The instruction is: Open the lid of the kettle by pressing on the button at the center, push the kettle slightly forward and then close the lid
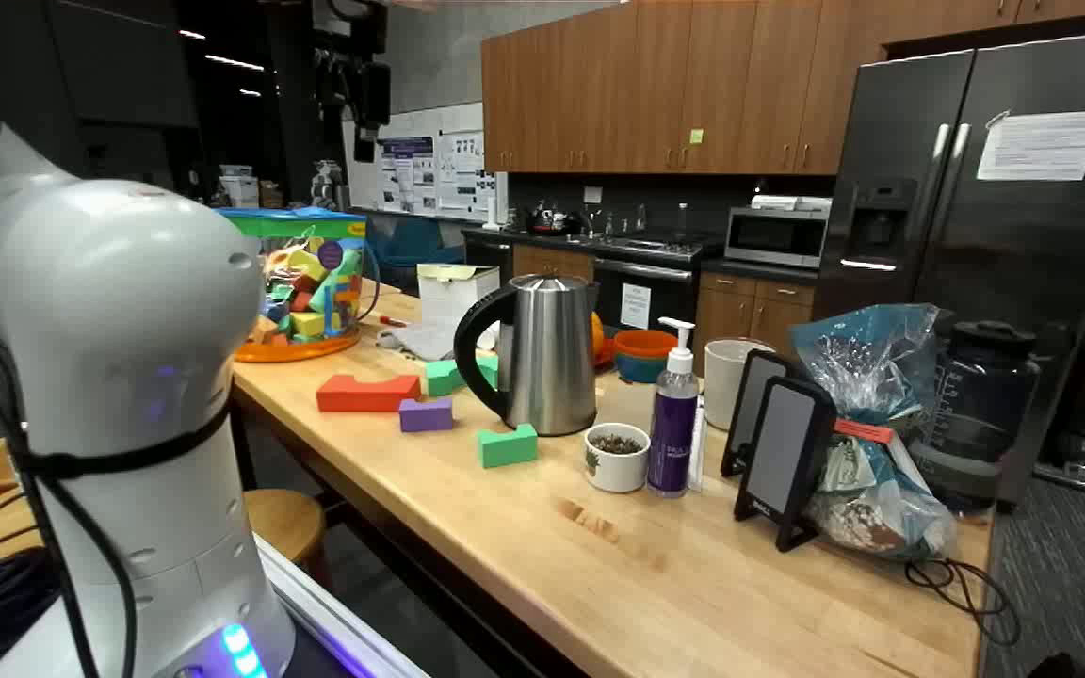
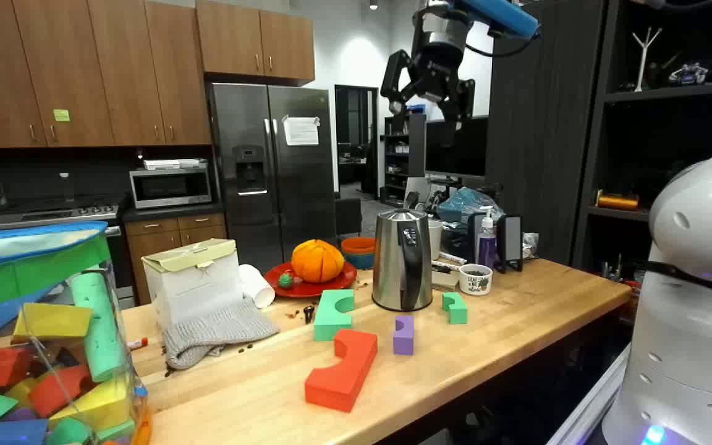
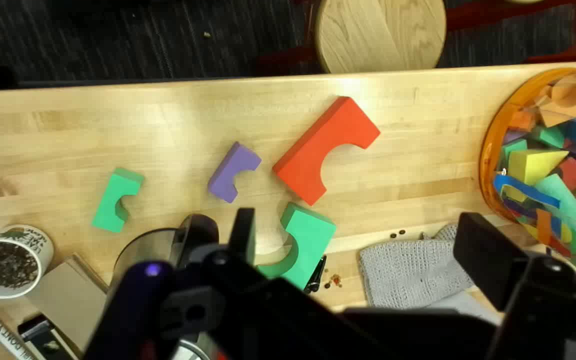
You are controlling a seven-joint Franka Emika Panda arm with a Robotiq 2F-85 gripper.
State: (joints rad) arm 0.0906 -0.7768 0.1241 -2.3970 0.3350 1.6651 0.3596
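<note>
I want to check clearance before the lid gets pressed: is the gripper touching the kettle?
Apart. In an exterior view the open gripper hangs higher than the kettle, with a plain gap between them.

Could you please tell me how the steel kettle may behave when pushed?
The kettle would probably slide upright under a low push, since its body widens toward the bottom. A high push might tip it, as it stands tall. Its shiny steel looks smooth, so contact may slip.
</note>
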